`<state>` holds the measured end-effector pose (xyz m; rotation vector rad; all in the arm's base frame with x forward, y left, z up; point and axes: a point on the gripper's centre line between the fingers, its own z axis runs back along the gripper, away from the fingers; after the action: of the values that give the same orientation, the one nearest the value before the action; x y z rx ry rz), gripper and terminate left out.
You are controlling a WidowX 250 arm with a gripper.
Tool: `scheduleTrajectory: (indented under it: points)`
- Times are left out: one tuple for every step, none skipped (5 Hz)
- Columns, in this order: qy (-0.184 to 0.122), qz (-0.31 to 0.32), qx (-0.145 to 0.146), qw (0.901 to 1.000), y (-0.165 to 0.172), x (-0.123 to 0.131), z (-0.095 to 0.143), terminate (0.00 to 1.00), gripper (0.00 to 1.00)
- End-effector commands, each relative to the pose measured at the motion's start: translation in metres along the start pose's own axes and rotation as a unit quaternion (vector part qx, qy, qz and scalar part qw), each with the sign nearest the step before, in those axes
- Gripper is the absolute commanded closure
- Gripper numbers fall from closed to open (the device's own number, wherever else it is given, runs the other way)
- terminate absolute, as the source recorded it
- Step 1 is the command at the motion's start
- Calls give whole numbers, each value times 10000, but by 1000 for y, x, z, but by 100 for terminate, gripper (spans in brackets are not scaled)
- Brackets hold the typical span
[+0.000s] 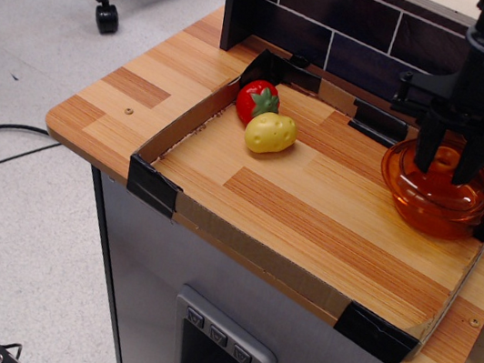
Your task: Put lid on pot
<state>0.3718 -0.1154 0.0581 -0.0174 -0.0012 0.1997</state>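
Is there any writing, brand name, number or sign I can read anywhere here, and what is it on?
None: no readable text in this view.
The lid, pot and gripper show no markings.
The grey panel below the counter has small buttons, too small to tell whether they carry symbols.

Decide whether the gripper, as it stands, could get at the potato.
Probably yes, but not at once. The gripper is over the pot, its fingers straddling the lid knob. The potato lies uncovered on the board, with only the strawberry touching it behind, so the way down looks free.
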Motion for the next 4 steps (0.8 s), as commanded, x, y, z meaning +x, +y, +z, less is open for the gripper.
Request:
scheduleTrajectory:
  points:
    - [-168, 120, -99, 9997, -13, 12, 15, 0, 100]
    - [-145, 164, -88, 9997, -17, 15, 12, 0, 100]
    - [-151, 188, -9, 9997, -20, 17, 10, 0, 100]
    - [-157, 37, 2, 9999, -16, 16, 10, 0, 0]
